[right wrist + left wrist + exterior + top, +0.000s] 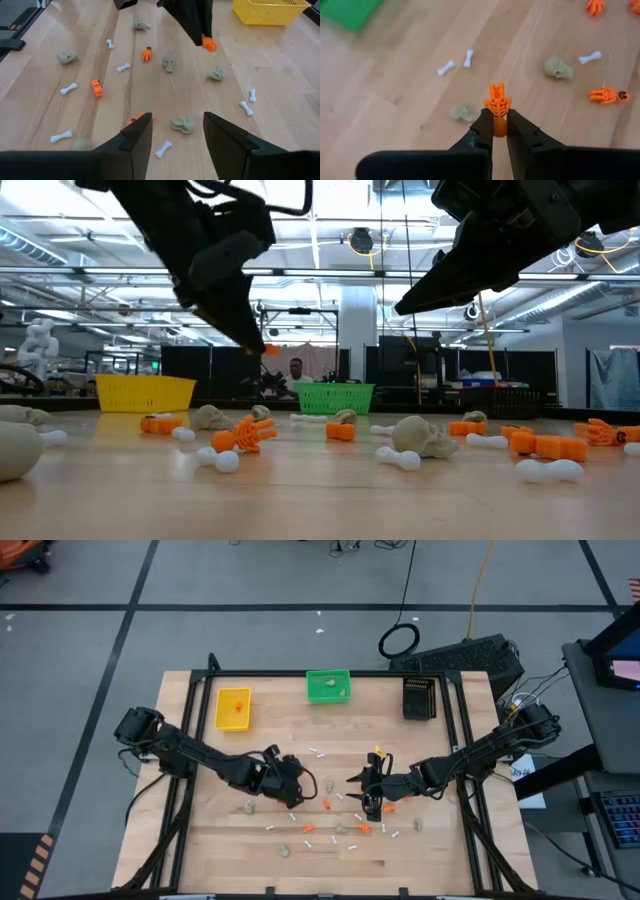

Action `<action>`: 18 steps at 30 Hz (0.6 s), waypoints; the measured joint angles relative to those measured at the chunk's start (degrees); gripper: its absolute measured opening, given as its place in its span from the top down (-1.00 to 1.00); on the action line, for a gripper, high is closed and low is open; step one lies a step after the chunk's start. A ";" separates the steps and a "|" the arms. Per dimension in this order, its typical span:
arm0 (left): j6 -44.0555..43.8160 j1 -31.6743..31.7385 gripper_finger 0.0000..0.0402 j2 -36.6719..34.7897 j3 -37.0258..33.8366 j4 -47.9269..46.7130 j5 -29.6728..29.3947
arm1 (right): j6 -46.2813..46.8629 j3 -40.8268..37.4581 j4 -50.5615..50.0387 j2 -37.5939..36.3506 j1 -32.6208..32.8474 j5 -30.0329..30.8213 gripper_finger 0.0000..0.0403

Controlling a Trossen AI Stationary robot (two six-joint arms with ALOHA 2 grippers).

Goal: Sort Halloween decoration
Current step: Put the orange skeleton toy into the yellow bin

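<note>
We are holding an orange piece (497,105) in the left gripper (499,125), whose fingers are closing tightly on its lower end, with the ribbed upper part sticking out beyond the tips. In the low view this gripper (245,335) is hanging above the table (190,840) with the piece (270,349) clear of the wood. From above, the left gripper (293,780) is sitting left of centre, over the scattered decorations.

We are keeping the right gripper (177,132) right of centre with its fingers standing apart and gripping nothing. A skull (183,124) and a white bone (163,148) are lying on the wood between and just beyond its fingers, and an orange bit (140,118) is lying beside one finger.

The remaining skulls, bones and orange bits are lying spread across the middle and near part of the table. The yellow bin (233,708), green bin (328,686) and black bin (420,697) are standing along the far edge; orange shows in the yellow one, pale lumps in the green one
</note>
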 joint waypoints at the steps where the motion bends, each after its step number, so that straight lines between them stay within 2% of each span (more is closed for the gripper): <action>1: 0.89 -0.20 0.87 -0.10 0.23 0.06 -0.96 | 0.00 0.00 0.00 0.00 0.00 0.02 0.20; 12: 9.60 -5.67 0.87 -5.81 0.44 3.58 -9.43 | -0.30 0.00 1.41 1.48 -0.09 0.13 0.20; 18: 13.93 -9.41 0.87 -11.05 -0.47 3.58 -10.06 | -1.78 -0.02 4.03 2.91 -0.11 0.11 0.20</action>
